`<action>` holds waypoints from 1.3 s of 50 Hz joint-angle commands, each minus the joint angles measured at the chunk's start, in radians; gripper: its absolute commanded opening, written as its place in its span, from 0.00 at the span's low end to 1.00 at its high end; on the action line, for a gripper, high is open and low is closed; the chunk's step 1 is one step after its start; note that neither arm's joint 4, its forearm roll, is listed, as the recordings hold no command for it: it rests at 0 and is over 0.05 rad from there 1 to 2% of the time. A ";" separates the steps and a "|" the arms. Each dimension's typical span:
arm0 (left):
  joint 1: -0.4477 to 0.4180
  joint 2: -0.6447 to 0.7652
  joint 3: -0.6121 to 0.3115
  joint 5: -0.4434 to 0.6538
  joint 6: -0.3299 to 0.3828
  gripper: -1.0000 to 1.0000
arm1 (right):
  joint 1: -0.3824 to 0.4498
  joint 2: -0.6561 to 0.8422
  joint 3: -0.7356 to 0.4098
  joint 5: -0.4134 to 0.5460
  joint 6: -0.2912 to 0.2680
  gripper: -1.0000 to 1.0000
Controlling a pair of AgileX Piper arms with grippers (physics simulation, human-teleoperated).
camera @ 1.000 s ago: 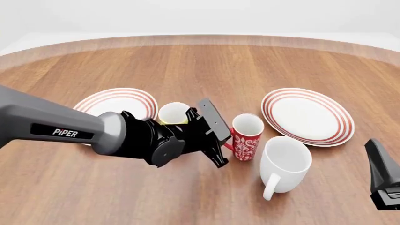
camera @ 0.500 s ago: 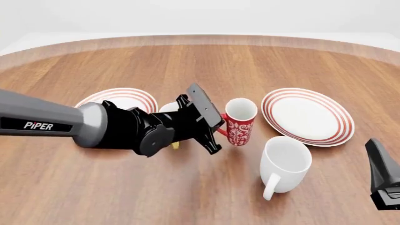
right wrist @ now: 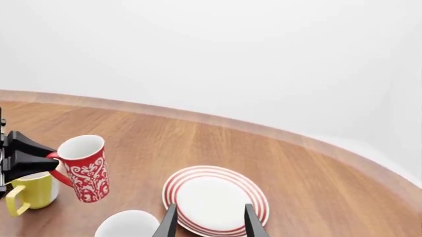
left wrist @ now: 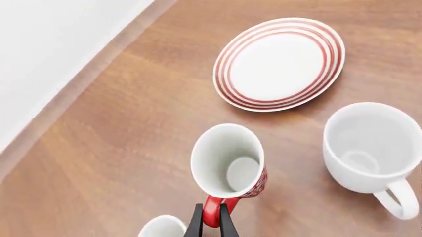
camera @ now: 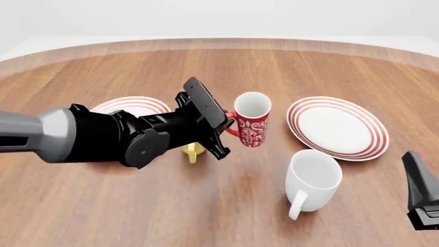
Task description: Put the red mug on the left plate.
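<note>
A yellow mug [camera: 193, 151] sits below the left arm, a white mug [camera: 313, 180] nearer right. The left gripper [left wrist: 211, 224] is clamped on the handle of the red mug [camera: 251, 119], held tilted above the table, right of the left plate [camera: 134, 106]. The right gripper [right wrist: 208, 219] stands apart.

No readable text, label, brand, number or sign in any view at this moment. Grey-and-black left arm [camera: 103, 136]: casing shows no lettering from the front. Tall narrow red mug [camera: 251, 120]: white floral scrollwork only, no characters. Round white plates with thin red rings [camera: 337, 127]: rings only, no marks. Plain white mug [camera: 313, 179] and yellow mug [right wrist: 29, 194]: unmarked. Wooden table [camera: 226, 206]: bare wood grain, nothing written.
</note>
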 commanded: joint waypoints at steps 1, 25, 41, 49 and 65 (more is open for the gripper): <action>0.014 -0.076 0.039 0.000 0.005 0.00 | -0.002 0.000 0.000 -0.008 -0.009 1.00; 0.098 -0.229 0.143 -0.019 -0.006 0.00 | 0.000 0.000 0.001 -0.010 -0.021 1.00; 0.204 -0.289 0.191 -0.042 0.001 0.00 | 0.010 0.000 0.001 -0.011 -0.026 1.00; 0.264 -0.324 0.214 -0.037 -0.002 0.00 | 0.016 0.000 0.001 -0.014 -0.029 1.00; 0.370 -0.320 0.286 -0.117 -0.020 0.00 | 0.017 0.000 0.001 -0.007 -0.029 1.00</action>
